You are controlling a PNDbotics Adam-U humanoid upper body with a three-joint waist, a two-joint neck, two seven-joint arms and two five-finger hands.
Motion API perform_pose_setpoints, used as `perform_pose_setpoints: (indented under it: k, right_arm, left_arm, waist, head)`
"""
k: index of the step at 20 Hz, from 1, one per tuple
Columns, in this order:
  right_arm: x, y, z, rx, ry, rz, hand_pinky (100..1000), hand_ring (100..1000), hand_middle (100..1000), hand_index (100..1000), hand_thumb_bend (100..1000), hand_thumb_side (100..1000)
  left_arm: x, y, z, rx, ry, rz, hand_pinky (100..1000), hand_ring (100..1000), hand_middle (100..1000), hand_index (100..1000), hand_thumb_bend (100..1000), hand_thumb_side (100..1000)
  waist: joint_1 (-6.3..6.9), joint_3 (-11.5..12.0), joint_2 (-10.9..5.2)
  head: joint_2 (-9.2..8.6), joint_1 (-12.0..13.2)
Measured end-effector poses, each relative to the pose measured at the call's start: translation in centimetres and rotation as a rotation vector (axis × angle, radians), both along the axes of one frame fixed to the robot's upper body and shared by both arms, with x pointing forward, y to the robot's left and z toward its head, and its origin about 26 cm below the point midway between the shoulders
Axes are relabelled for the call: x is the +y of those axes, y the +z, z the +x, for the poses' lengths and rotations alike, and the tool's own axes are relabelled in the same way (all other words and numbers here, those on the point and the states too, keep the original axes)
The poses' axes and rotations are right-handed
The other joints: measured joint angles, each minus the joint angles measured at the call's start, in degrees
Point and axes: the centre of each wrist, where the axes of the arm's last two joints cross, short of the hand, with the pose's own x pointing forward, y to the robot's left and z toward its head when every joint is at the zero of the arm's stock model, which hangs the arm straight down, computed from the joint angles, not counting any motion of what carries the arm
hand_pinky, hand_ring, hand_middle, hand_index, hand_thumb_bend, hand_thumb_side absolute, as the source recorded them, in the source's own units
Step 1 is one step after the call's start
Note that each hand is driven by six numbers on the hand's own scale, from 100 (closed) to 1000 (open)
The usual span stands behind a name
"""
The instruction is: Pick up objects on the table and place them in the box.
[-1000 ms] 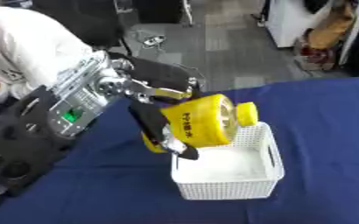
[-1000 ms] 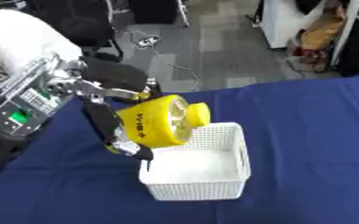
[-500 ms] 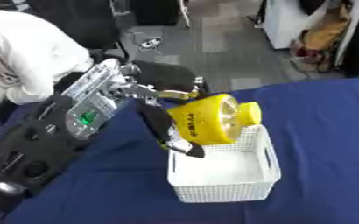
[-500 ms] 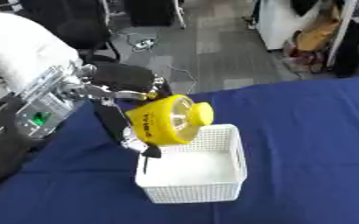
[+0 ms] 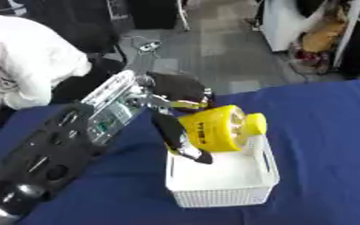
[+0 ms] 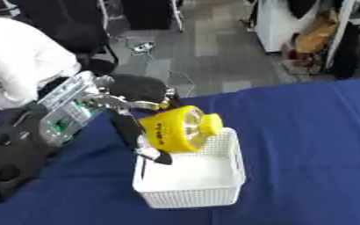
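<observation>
My left hand (image 5: 175, 94) is curled round a yellow round object (image 5: 217, 130) with a short neck and dark lettering on its side. It holds the object tilted just above the far left part of a white mesh box (image 5: 223, 193) that stands on the blue table (image 5: 329, 123). The box's floor looks bare. The thumb reaches down under the yellow object towards the box. My right hand shows in neither view.
My left forearm (image 5: 52, 149) crosses the table's left side. A person in a white top (image 5: 26, 70) is beyond the table's far left edge. Grey floor with a cable and furniture lies behind the table.
The whole picture has shifted, so the head has moved. The yellow object stays in my left hand above the box's far left part, perhaps a little lower.
</observation>
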Motion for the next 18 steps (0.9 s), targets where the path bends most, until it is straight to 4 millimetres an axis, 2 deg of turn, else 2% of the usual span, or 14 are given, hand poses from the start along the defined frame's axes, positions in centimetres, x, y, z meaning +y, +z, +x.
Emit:
perform_pose_setpoints:
  k: [2,3,4,5,6,7,8,9,11,18]
  right_arm:
    - [0.1,0.1,0.0,0.002,0.006,0.008,311,394,465,555,225,892]
    - [0.2,0.1,0.0,0.002,0.011,0.013,311,394,465,555,224,892]
    - [0.2,0.1,0.0,0.002,0.012,0.014,311,394,465,555,224,892]
    - [0.2,0.2,0.0,0.0,0.013,0.014,311,394,465,555,223,891]
    - [0.2,0.2,0.0,-0.001,0.013,0.015,311,394,465,555,224,891]
    - [0.2,0.2,0.0,-0.001,0.014,0.016,311,395,465,555,223,890]
    - [0.2,0.2,0.0,0.001,0.015,0.018,311,395,465,555,223,890]
    - [0.2,0.2,0.0,0.002,0.015,0.019,311,395,465,555,224,890]
    - [0.2,0.2,0.0,0.004,0.015,0.02,311,395,465,555,225,890]
    - [0.2,0.2,0.0,0.003,0.013,0.022,311,395,465,555,225,891]
  left_arm:
    - [0.0,-0.5,0.6,-0.007,0.013,0.006,100,100,100,342,127,798]
    - [0.1,-0.7,0.9,-0.011,0.016,0.003,345,423,437,570,150,874]
    - [0.2,-0.9,1.1,-0.016,0.018,-0.005,319,383,390,540,147,863]
    - [0.3,-1.1,1.2,-0.02,0.022,-0.012,647,741,765,800,225,1000]
    - [0.4,-1.2,1.4,-0.024,0.026,-0.023,623,714,741,780,207,1000]
    - [0.5,-1.3,1.5,-0.03,0.031,-0.037,895,949,946,939,354,1000]
    - [0.5,-1.3,1.5,-0.037,0.034,-0.052,895,949,946,939,354,1000]
    - [0.5,-1.3,1.5,-0.044,0.035,-0.066,1000,1000,1000,1000,419,1000]
    - [0.5,-1.3,1.5,-0.056,0.029,-0.095,1000,1000,1000,1000,461,1000]
    - [0.3,-0.1,0.7,-0.097,-0.011,-0.219,1000,1000,1000,1000,507,1000]
  waist:
    - [0.15,-0.15,0.04]
    - [0.22,-0.16,0.06]
    - [0.24,-0.18,0.09]
    - [0.24,-0.23,0.16]
    - [0.24,-0.24,0.23]
    - [0.25,-0.25,0.28]
    - [0.25,-0.25,0.3]
    - [0.25,-0.24,0.3]
    - [0.25,-0.13,0.3]
    - [0.24,0.38,0.3]
  head:
    - [-0.26,0.2]
    - [-0.34,0.24]
    - [-0.47,0.25]
    - [-0.63,0.25]
    - [-0.67,0.25]
    - [-0.68,0.25]
    - [-0.69,0.25]
    - [-0.7,0.25]
    - [-0.7,0.24]
    - [-0.74,0.16]
